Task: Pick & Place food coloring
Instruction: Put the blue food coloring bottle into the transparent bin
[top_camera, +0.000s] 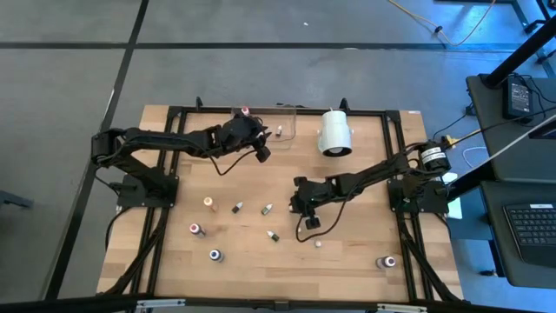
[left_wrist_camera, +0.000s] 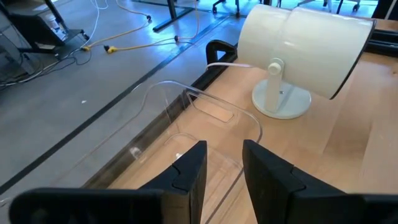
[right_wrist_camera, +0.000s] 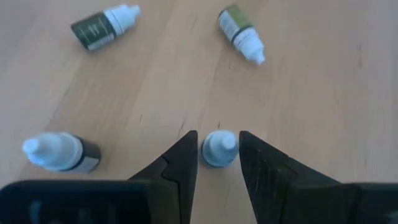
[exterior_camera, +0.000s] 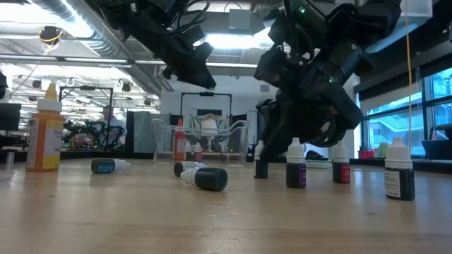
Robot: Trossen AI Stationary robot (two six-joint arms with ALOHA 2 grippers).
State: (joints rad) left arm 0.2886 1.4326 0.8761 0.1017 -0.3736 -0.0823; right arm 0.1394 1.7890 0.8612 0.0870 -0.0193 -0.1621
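Observation:
Small food coloring bottles are scattered over the wooden table; several stand upright and others lie on their sides. My right gripper (right_wrist_camera: 218, 158) is open and low over the table's middle. Its fingers stand on either side of an upright white-capped bottle (right_wrist_camera: 219, 148), with thin gaps left. That bottle stands on the table (exterior_camera: 295, 166). My left gripper (left_wrist_camera: 224, 165) is open and holds nothing. It hovers over the clear plastic tray (left_wrist_camera: 205, 121) at the far edge. A red-topped bottle (top_camera: 244, 111) and a small one (top_camera: 280, 132) show at the tray.
A big white cylinder (top_camera: 334, 132) stands on the far side, right of the tray. Near the right gripper lie a dark bottle (right_wrist_camera: 102, 26) and a green bottle (right_wrist_camera: 241, 32), and another bottle (right_wrist_camera: 59, 152) sits close by. An orange-topped bottle (top_camera: 208, 203) and a blue-topped one (top_camera: 215, 255) sit near-left.

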